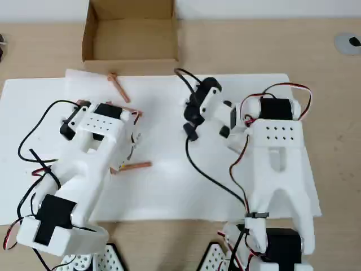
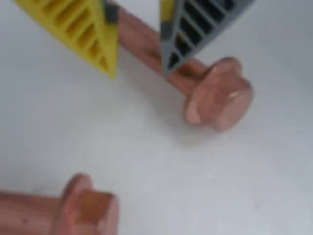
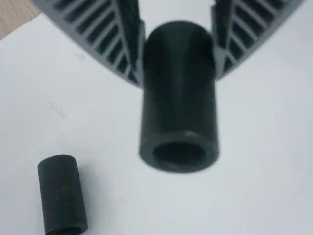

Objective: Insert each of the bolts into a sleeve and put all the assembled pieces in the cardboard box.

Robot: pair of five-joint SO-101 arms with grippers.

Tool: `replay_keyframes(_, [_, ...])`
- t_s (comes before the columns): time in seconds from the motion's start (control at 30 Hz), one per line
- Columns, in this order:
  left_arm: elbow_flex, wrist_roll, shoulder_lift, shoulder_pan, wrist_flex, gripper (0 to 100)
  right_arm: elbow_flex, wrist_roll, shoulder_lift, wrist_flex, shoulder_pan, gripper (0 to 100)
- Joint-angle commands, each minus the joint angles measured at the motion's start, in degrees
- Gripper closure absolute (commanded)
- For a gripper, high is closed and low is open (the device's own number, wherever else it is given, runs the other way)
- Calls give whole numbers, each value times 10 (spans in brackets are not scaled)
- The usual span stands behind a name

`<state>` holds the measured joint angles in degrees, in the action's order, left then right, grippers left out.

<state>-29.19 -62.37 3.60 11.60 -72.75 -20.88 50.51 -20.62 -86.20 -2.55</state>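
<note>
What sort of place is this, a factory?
More likely a small lab or hobby workbench: two white desktop robot arms on a wooden table, with copper bolts, black sleeves and a cardboard box.

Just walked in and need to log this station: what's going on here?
Two robot arms are working over a white sheet. The left arm has its jaws open above the shaft of a copper bolt, low over the sheet, with another bolt lying nearby. The right arm holds a black sleeve in its jaws, open end empty, and a second sleeve lies on the sheet beside it. No bolt seen is in a sleeve yet. The cardboard box sits beyond the sheet's far edge.
</note>
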Motion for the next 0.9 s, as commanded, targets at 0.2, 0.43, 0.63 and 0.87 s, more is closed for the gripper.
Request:
replay_keyframes(0.2, [-1,-8,3,-58,5,928,0,15,-21,4,-4,988])
replay_keyframes(0.43, [-19,-26,3,-52,2,929,1,15,-21,4,-4,988])
replay_keyframes(0.63, [0,-27,7,-35,0,933,0,15,-21,3,-4,988])
replay_keyframes(0.87, [132,-46,7,3,-142,922,0,14,-21,1,-4,988])
